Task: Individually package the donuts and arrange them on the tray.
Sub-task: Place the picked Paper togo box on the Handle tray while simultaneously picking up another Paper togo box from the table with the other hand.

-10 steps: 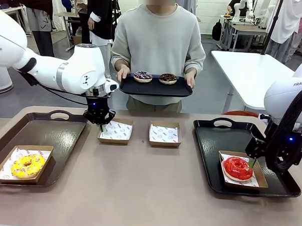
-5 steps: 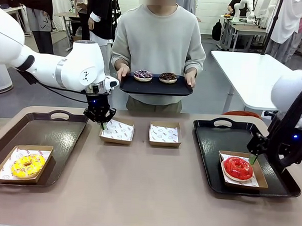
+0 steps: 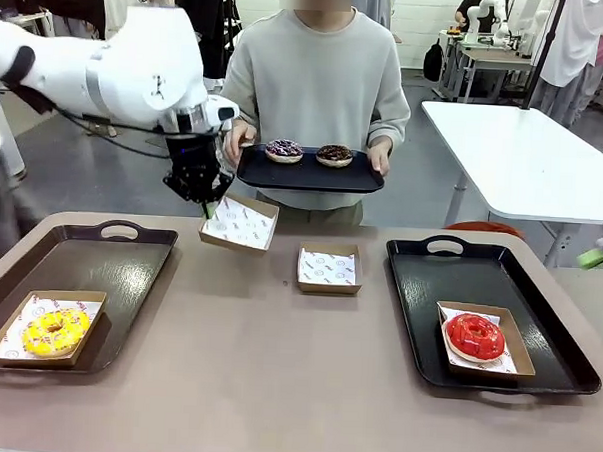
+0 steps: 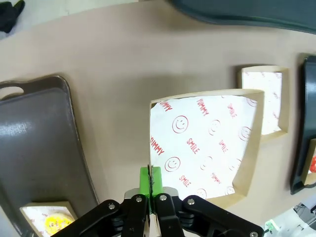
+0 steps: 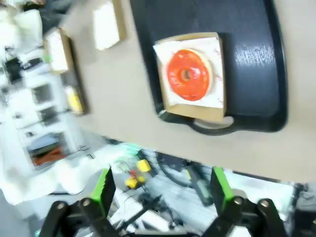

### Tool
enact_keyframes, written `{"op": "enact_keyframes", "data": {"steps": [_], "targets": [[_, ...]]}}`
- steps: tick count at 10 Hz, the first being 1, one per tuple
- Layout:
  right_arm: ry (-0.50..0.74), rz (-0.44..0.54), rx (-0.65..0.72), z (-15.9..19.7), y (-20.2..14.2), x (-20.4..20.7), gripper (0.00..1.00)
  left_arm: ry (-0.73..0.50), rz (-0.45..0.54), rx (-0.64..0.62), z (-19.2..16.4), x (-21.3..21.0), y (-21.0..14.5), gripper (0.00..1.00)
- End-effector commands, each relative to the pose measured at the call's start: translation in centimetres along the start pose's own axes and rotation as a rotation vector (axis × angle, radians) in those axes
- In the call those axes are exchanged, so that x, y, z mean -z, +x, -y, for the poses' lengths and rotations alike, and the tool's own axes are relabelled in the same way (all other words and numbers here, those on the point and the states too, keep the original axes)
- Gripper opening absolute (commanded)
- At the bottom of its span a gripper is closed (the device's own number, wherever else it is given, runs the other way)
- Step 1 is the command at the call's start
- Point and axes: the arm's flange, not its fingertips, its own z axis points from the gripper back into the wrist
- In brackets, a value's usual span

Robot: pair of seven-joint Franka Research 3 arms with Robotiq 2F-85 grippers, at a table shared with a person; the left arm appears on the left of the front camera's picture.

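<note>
My left gripper (image 3: 204, 204) is shut on the left rim of an empty paper-lined box (image 3: 240, 221) and holds it tilted above the table, just below the person's black tray (image 3: 309, 176). That tray carries the purple donut (image 3: 284, 151) and the chocolate donut (image 3: 335, 155). In the left wrist view the green pads (image 4: 144, 180) pinch the box (image 4: 207, 148) at its edge. The yellow donut (image 3: 55, 331) lies boxed on the left tray (image 3: 80, 266). The red donut (image 3: 474, 337) lies boxed on the right tray (image 3: 429, 292). High to the right of the red donut (image 5: 189, 74), my right gripper (image 5: 162, 185) stands open.
A second empty lined box (image 3: 329, 267) sits on the table between the two trays. The person stands at the far edge with both hands on the tray. A white table (image 3: 505, 145) stands behind at the right.
My left gripper has lifted the empty box off the table, up toward the person's tray. The right arm has pulled up and away from the red donut, to the right edge of the front view.
</note>
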Motion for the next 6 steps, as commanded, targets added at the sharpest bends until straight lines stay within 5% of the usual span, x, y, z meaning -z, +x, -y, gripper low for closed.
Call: {"op": "enact_keyframes", "data": {"steps": [1,6], "targets": [[0.213,0.014,0.028,4.1,1.6,-2.8,1.00,0.031,-0.004,0.034,1.5,-1.8,1.1,0.00],[0.422,0.151,0.071,12.3,-1.7,-6.0,1.00,0.074,0.007,0.018,4.2,-5.6,3.6,0.00]]}}
